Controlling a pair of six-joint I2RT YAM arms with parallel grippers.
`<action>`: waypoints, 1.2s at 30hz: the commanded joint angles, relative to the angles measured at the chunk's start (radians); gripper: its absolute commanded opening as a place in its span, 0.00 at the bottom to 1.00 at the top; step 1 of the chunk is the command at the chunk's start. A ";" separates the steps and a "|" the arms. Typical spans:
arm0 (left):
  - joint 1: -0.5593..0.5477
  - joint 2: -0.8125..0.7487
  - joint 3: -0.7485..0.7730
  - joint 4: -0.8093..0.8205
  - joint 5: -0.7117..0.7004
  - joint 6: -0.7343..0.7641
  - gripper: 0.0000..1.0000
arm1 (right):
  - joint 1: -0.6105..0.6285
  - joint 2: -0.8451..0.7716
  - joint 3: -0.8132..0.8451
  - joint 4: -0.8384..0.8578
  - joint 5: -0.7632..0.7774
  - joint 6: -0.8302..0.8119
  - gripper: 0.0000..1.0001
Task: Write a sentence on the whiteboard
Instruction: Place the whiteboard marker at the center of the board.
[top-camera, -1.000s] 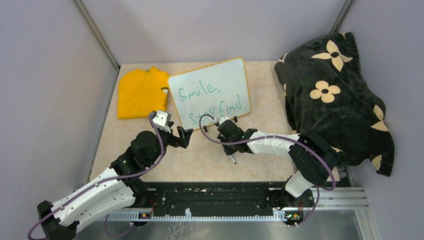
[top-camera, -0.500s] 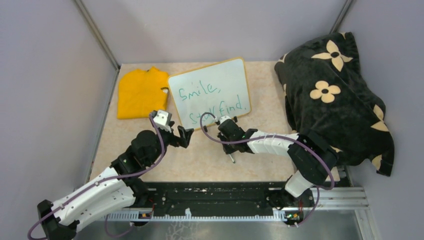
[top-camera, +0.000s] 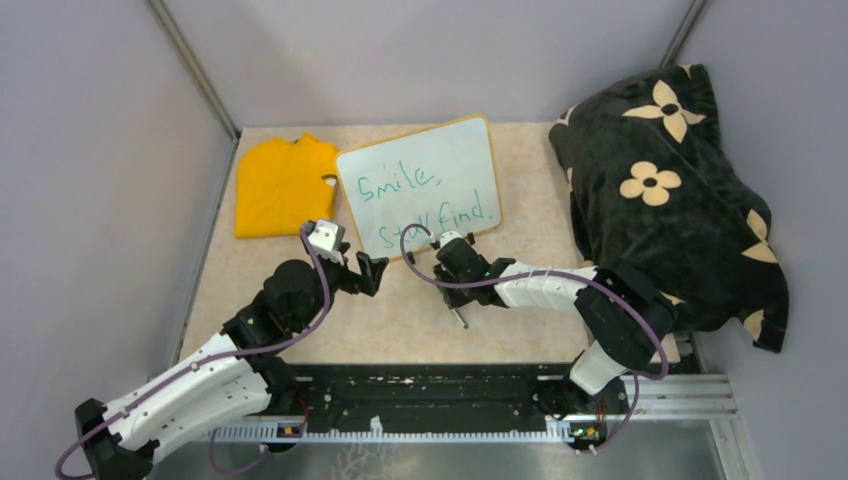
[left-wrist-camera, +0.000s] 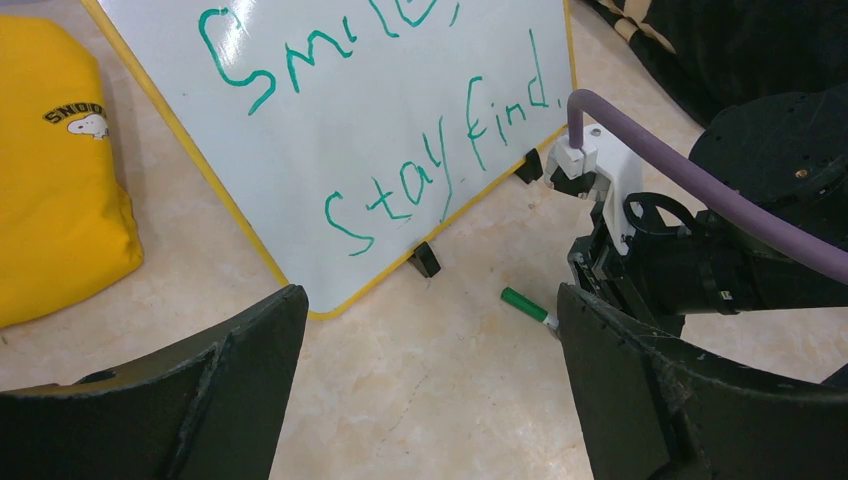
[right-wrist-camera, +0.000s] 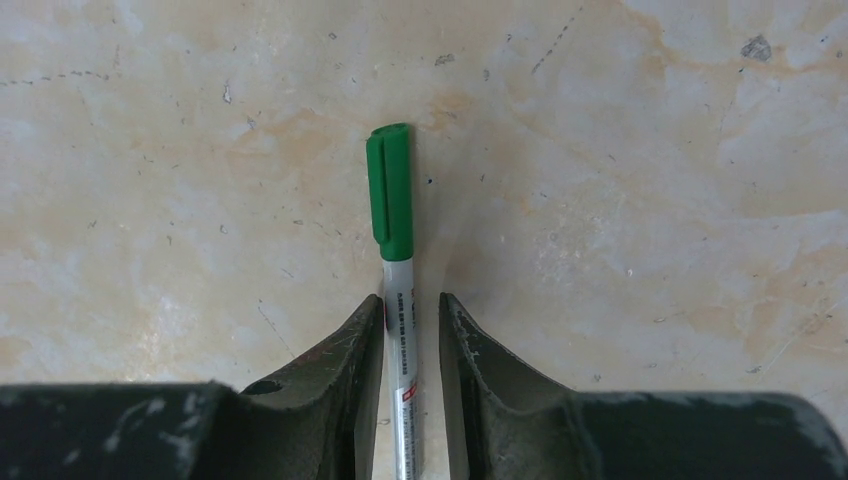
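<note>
Your whiteboard (top-camera: 420, 185), the glossy white rectangle with a thin yellow frame and rounded corners, stands tilted on two small black clip feet (left-wrist-camera: 424, 260) near the middle of the beige stone-patterned table (top-camera: 400, 325). The green handwritten sentence (left-wrist-camera: 440, 165) runs across it in two lines, reading "Smile," above "Stay find."

Your right gripper (right-wrist-camera: 412, 300) sits low over the table, just in front of the board's near edge. Its jaws are only slightly parted around a slim white marker with a green cap (right-wrist-camera: 398, 250). A sliver of table shows between the marker and one finger, so you are not clamping it. The cap end pokes out past the fingertips.

Your left gripper (top-camera: 362, 272) is spread wide with nothing between its jaws, near the board's lower left corner.

A folded yellow cloth (top-camera: 280, 185) lies just beside the board's left edge. A heaped black fabric with cream flowers (top-camera: 660, 190) lies to the right, well apart from the board.
</note>
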 joint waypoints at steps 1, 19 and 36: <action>0.000 -0.003 0.035 -0.011 0.010 -0.001 0.99 | -0.012 0.022 -0.024 -0.012 0.011 0.009 0.26; 0.000 -0.001 0.033 -0.010 0.010 -0.002 0.99 | -0.020 0.015 -0.035 -0.008 0.026 0.018 0.17; 0.000 -0.002 0.031 -0.011 0.008 -0.005 0.99 | -0.033 -0.082 -0.030 0.011 0.029 0.009 0.52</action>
